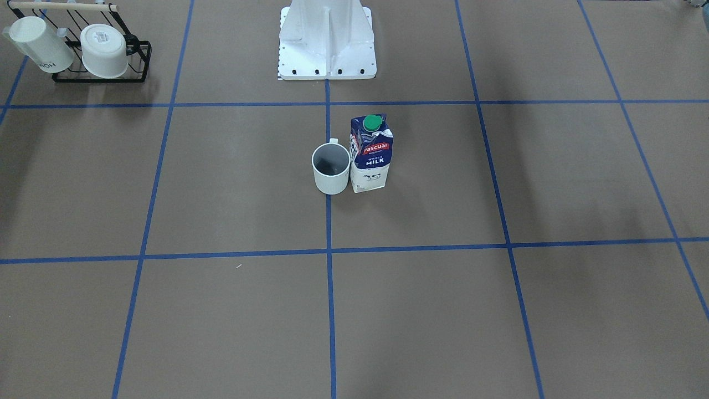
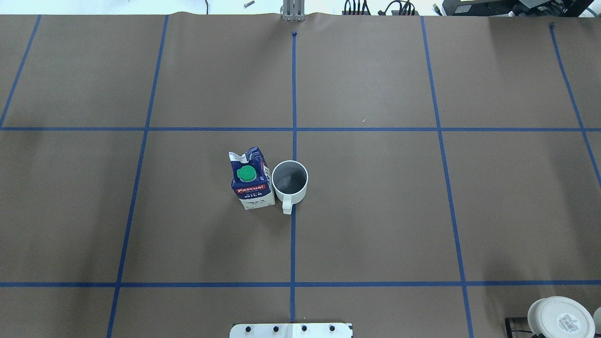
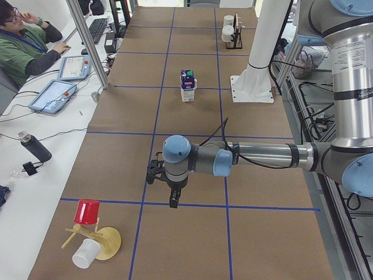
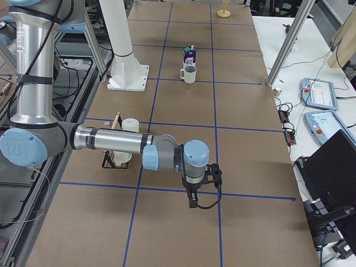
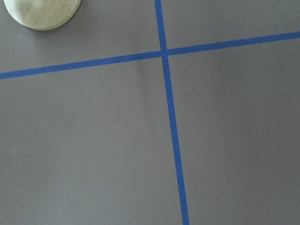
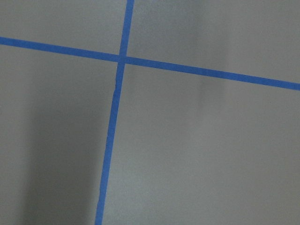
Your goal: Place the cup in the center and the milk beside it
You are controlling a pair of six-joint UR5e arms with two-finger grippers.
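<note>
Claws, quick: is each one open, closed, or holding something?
Left claw: open; it holds nothing.
Right claw: open, also empty.

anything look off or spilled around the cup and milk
Only the milk: its top fold by the green cap looks crumpled, and the carton seems a little dented. It stands upright beside the cup, which is also upright on the centre tape line. No spill shows.

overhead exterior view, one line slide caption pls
White cup on the centre tape line, milk carton upright beside it, on the robot's left.
</note>
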